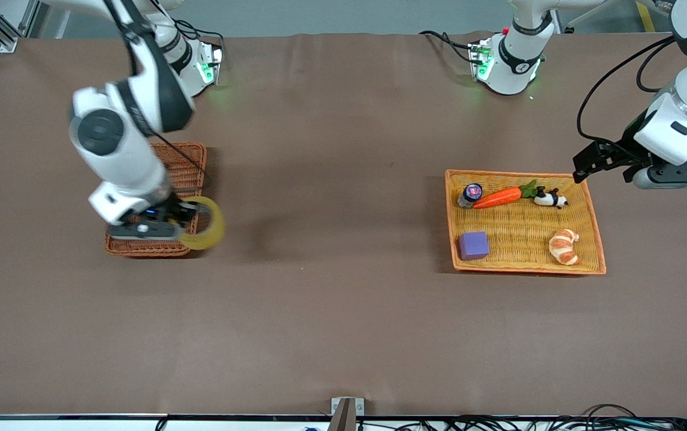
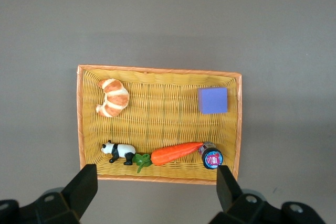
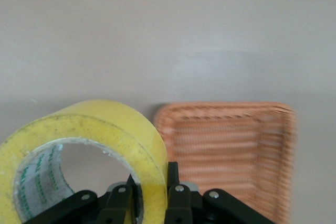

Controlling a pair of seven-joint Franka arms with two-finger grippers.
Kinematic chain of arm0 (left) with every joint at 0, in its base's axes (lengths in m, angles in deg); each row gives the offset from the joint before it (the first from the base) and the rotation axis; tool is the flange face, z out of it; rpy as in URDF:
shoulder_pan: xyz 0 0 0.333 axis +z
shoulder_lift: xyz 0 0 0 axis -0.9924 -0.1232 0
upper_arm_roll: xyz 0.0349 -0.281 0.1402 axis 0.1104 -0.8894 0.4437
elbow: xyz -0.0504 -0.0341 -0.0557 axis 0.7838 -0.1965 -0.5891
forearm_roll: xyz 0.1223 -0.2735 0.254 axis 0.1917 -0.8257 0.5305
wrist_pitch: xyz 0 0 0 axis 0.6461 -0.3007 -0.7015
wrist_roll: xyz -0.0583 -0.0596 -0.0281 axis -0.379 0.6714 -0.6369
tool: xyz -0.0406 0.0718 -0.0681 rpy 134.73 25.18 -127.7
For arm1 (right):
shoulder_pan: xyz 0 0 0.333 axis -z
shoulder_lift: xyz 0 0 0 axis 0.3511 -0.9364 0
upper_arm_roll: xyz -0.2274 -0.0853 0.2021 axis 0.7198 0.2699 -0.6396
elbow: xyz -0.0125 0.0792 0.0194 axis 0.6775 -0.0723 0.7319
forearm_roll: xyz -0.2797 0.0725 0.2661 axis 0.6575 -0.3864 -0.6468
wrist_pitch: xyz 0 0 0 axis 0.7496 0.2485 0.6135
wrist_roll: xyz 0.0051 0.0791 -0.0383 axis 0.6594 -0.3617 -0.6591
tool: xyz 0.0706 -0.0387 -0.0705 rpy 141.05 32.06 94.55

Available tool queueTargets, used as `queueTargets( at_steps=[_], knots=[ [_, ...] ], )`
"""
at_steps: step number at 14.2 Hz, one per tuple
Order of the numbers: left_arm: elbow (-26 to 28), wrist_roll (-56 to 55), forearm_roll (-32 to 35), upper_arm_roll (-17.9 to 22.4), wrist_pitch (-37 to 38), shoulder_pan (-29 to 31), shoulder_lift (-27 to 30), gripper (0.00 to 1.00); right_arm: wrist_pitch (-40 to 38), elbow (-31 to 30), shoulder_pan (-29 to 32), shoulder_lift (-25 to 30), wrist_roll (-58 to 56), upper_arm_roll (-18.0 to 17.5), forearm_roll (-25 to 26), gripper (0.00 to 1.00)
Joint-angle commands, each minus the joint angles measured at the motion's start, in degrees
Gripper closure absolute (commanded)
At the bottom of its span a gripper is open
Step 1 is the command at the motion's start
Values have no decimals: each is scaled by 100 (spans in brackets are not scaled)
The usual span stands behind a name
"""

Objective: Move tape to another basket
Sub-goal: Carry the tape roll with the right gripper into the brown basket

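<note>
My right gripper (image 1: 190,216) is shut on the wall of the yellowish tape (image 1: 206,226) and holds the ring roughly flat in the air over the near corner of the reddish-brown wicker basket (image 1: 184,164). In the right wrist view the tape (image 3: 105,140) is pinched between the fingers, with the basket (image 3: 231,150) below. My left gripper (image 1: 586,161) is open and empty, up in the air beside the yellow-orange tray basket (image 1: 589,203) at the left arm's end of the table.
The yellow-orange tray (image 2: 86,114) holds a croissant (image 1: 565,246), a purple block (image 1: 474,245), a carrot (image 1: 502,196), a small round jar (image 1: 471,194) and a panda figure (image 1: 551,198). Brown table surface lies between the two baskets.
</note>
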Motion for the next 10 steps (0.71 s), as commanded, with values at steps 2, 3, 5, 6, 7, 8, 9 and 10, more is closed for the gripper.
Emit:
queueTargets(
  at_steps=[2,3,5,6,7,8,9,10],
  knots=[
    [-151,214,161,-30,123,62,15,0,-26,-918,-16,778,-1138,697,-98,100],
    [-151,258,169,-22,132,62,15,0,9,-1006,-7,795,-1306,899,-98,100],
    [-195,127,91,-13,132,62,-19,0,585,-1426,2,769,-1447,1111,-98,100],
    [-213,162,82,-4,132,79,-20,0,1112,-1864,2,787,-1648,1277,-98,100],
    [-274,162,82,5,132,88,-20,0,1622,-2278,2,787,-1903,1514,-98,100],
    [-292,153,99,5,140,88,-28,0,1992,-2578,2,778,-2131,1682,-98,100],
    [-292,110,117,5,254,71,-37,0,2240,-2798,2,761,-2203,1736,-98,100],
    [-301,5,134,-4,525,71,-29,0,2460,-3000,2,726,-2213,1745,-98,99]
  ],
)
